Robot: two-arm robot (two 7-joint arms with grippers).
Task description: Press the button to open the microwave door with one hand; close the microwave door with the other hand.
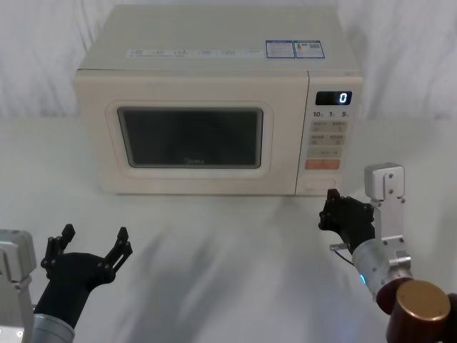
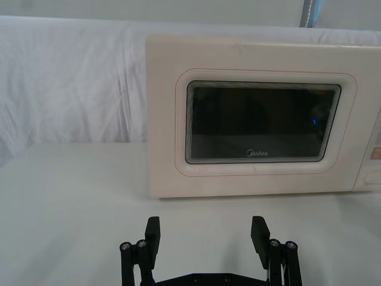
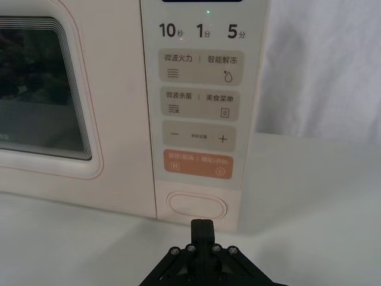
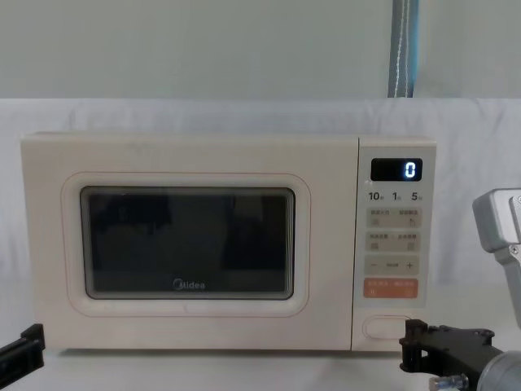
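The cream microwave door point(image 1: 280, 143) with its dark window is shut flush against the oven; it also shows in the left wrist view point(image 2: 164, 119), right wrist view point(image 3: 119, 119) and chest view point(image 4: 321, 244). The oval cream button point(image 1: 321, 189) point(image 3: 197, 207) point(image 4: 387, 327) sits at the bottom of the control panel. My right gripper point(image 1: 328, 207) point(image 3: 202, 224) point(image 4: 411, 342) is shut, empty, its tips a short way in front of the button. My left gripper point(image 1: 96, 236) point(image 2: 206, 229) hangs open and empty over the table, well in front of the door's left half.
The microwave stands on a white-clothed table point(image 1: 228, 250) with a white drape behind. An orange key point(image 3: 199, 164) lies just above the button, and the display point(image 1: 333, 98) reads 0. A grey pole point(image 4: 404, 49) rises behind the oven.
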